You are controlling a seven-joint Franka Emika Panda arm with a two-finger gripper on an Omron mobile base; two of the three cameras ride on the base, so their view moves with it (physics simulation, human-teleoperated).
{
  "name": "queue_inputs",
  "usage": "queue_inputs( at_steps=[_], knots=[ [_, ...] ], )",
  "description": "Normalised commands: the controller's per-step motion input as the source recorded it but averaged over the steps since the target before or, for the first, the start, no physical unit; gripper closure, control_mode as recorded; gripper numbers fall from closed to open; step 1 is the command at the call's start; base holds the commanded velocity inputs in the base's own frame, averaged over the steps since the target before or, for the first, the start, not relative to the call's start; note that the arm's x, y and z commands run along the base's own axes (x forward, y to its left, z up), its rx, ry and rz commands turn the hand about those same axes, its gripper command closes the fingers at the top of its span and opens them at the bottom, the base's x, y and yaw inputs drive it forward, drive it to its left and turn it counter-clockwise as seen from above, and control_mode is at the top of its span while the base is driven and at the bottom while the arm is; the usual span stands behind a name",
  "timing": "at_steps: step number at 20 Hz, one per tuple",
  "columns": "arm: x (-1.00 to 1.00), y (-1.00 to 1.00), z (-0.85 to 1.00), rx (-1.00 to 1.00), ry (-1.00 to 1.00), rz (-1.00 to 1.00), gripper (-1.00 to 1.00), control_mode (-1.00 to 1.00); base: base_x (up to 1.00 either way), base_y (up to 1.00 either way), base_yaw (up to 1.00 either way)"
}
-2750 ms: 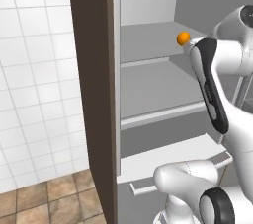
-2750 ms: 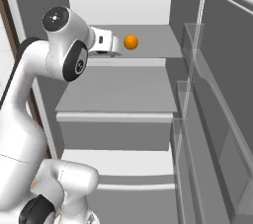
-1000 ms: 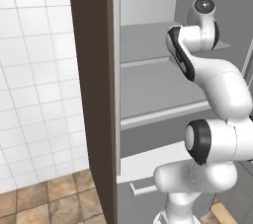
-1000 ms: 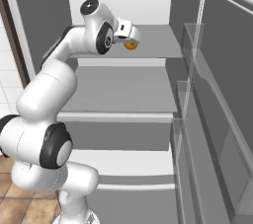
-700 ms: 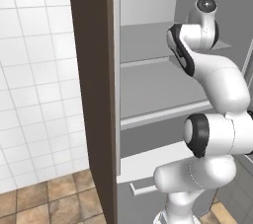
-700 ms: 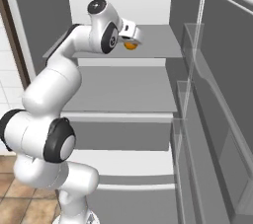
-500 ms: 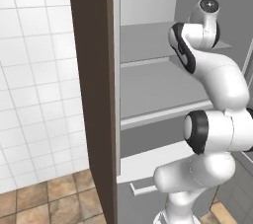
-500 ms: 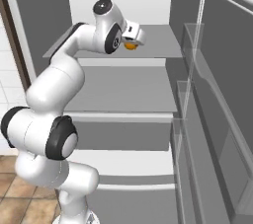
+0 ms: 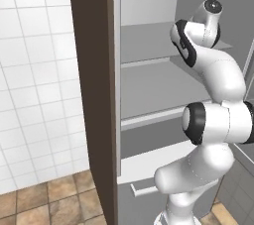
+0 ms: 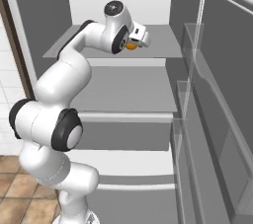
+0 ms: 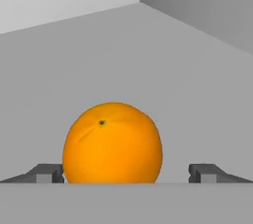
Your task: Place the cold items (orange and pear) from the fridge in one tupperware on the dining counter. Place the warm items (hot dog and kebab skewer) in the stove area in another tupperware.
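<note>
The orange (image 11: 112, 143) rests on the fridge's top shelf (image 11: 163, 55), close in front of the hand camera. My gripper (image 11: 127, 172) is open, with one dark fingertip (image 11: 47, 172) to the orange's left and the other well off to its right, neither touching it. From the right base view the orange (image 10: 130, 46) peeks out under the hand, where the gripper (image 10: 137, 40) reaches over the top shelf (image 10: 163, 40). The pear, hot dog, kebab skewer and tupperware are out of view.
The open fridge door (image 10: 212, 99) with its clear bins stands at the right. Bare lower shelves (image 10: 128, 92) lie under the arm. A dark brown panel (image 9: 92, 95) borders the fridge on the left, beside a white tiled wall (image 9: 34, 80).
The arm has stretched deeper onto the top shelf, bringing the hand up to the orange. The jaws stayed open and the orange has not moved.
</note>
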Motion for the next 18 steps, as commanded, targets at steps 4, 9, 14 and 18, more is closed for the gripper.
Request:
queue_inputs(
  at_steps=[4,9,14,18],
  knots=[
    [0.14,0.00,-0.13,0.00,0.00,0.00,-1.00,-1.00,0.00,0.00,0.00],
    [0.04,0.00,-0.12,0.00,0.00,0.00,-1.00,-1.00,0.00,0.00,0.00],
    [0.06,0.04,-0.25,0.00,0.00,0.00,1.00,-1.00,0.00,0.00,0.00],
    [0.06,0.05,-0.24,0.01,0.18,0.03,1.00,-1.00,0.00,0.00,0.00]
  ],
)
